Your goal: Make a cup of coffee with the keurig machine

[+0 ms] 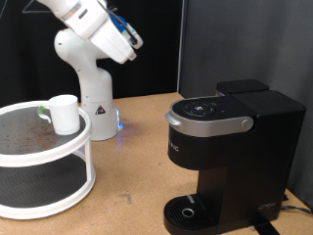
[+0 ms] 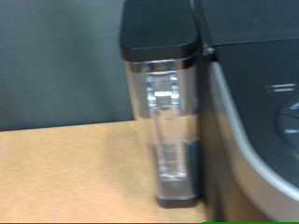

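Observation:
The cup (image 1: pixel 64 114), a small white mug, stands on the top tier of a white round two-tier rack (image 1: pixel 44 201) at the exterior view's left. The keurig machine (image 1: pixel 230 147) stands at the exterior view's right with its silver-grey lid down and nothing on its round drip base (image 1: pixel 189 211). The white robot arm (image 1: pixel 88 24) is raised at the top left, well above the cup and far from the machine. Its fingers do not show in either view. The wrist view shows the machine's side (image 2: pixel 257 112) and its clear water tank (image 2: pixel 166 121).
The arm's base (image 1: pixel 90 98) stands just behind the rack on the wooden table (image 1: pixel 137 166). A small patch of green (image 1: pixel 42 111) shows on the handle of the cup on the rack's top tier. A black curtain hangs behind.

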